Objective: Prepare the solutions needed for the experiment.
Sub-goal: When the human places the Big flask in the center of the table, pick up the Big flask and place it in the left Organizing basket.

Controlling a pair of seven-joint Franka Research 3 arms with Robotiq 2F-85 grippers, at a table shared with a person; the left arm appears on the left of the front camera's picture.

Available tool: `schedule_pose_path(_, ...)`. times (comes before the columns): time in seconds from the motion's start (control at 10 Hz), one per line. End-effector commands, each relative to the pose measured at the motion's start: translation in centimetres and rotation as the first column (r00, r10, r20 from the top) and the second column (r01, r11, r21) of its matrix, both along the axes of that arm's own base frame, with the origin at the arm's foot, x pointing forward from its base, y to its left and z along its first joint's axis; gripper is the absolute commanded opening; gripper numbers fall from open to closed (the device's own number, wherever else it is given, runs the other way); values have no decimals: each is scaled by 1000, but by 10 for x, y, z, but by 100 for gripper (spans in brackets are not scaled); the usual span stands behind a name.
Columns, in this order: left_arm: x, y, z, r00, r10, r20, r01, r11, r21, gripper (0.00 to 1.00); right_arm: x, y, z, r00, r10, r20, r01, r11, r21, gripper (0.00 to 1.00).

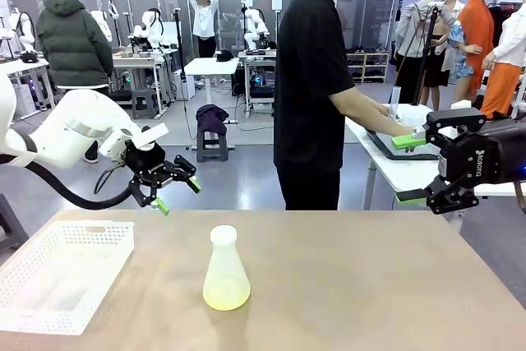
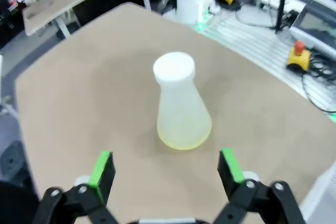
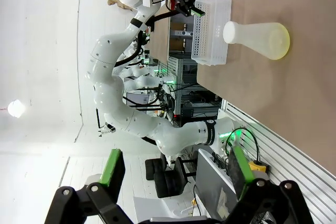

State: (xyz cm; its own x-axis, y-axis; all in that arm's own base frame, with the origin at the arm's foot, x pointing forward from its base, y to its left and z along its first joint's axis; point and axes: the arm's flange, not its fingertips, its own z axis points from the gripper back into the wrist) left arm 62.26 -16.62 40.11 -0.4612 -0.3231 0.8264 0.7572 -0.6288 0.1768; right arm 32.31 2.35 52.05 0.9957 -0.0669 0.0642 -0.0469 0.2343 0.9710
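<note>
Little looks done yet: the solutions (image 1: pixel 226 292), a shallow yellow-green pool, sit in the capped flask (image 1: pixel 225 265) standing untouched at the near middle of the counter (image 1: pixel 370 285). Farther back, the left tool (image 1: pixel 175 187) and right tool (image 1: pixel 411 168) hover, jaws apart, holding nothing.

This is a robotics lab, a large open hall rather than a home or shop floor. Beyond the brown counter (image 1: pixel 345 277) stand rows of white work tables (image 1: pixel 209 66) carrying further robot arms, with people (image 1: pixel 72 34) standing among them. A frosted conical flask (image 1: pixel 226 273) sits on the counter beside a white perforated basket (image 1: pixel 62 273) (chemistry glassware in an engineering room). The left wrist view catches red emergency-stop buttons on yellow boxes (image 2: pixel 298 57), cabling and a laptop (image 2: pixel 315 24) past the counter's edge.
</note>
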Motion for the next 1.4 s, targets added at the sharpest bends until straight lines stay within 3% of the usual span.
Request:
schedule_pose_path(0.0,9,-11,17,999,24,46,-27,997,70,100,0,1,0,1000,3,8,-3,1000,5,100)
schedule_pose_path(0.4,7,-10,17,999,13,35,-14,999,34,100,0,1,0,1000,3,8,-3,1000,5,100)
schedule_pose_path(0.6,20,-22,-10,997,32,-74,-34,999,-27,100,0,1,0,1000,3,8,-3,1000,5,100)
schedule_pose_path(0.9,15,-24,-41,989,16,-148,-33,993,-114,100,0,1,0,1000,3,8,-3,1000,5,100)
schedule_pose_path(1.3,2,-40,-80,948,-51,-314,1,987,-158,100,0,1,0,1000,3,8,-3,1000,5,100)
